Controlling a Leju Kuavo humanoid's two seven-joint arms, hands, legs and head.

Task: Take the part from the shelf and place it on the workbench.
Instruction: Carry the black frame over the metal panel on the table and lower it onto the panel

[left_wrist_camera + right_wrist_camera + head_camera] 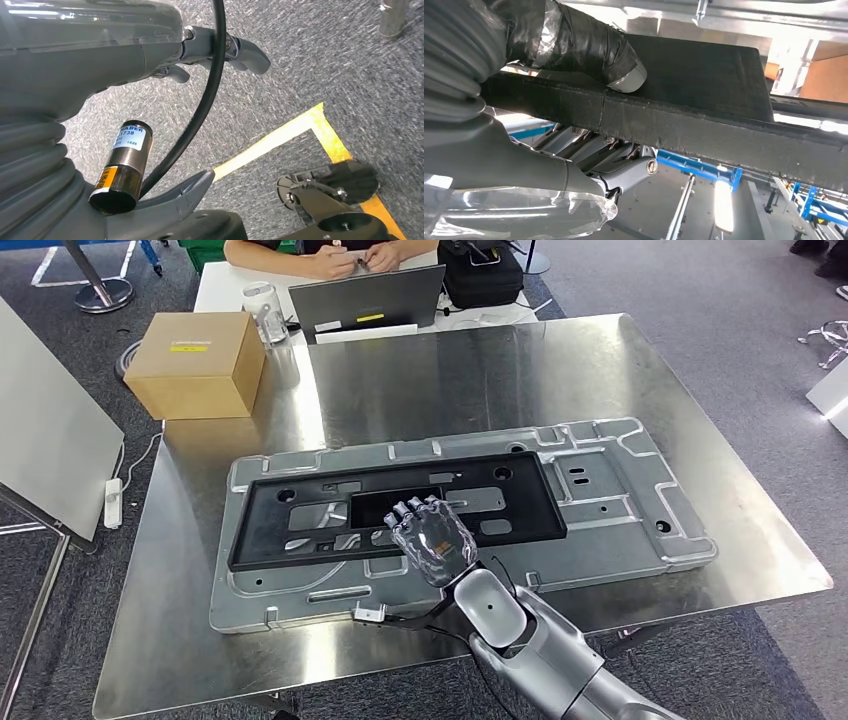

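Black frame (400, 508) held up above grey metal plate (620, 510), plate sitting mid-desk (480, 370). Right hand (432, 540) gripping frame's near edge, thumb (589, 47) pressing on bottom face, fingers (594, 150) lying over top. Left hand (220, 50) hanging over carpet, fingers apart, holding nothing. Cardboard box (196, 364) sitting beyond plate's far left corner; laptop (366, 300) farther back, person holding small object.

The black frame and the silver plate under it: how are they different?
The black frame is matte, smaller, with several cutouts; the silver plate is shiny metal, larger, sticking out past the frame on every side. The frame is gripped by the right hand; the plate lies untouched on the workbench. Both are flat and rectangular.
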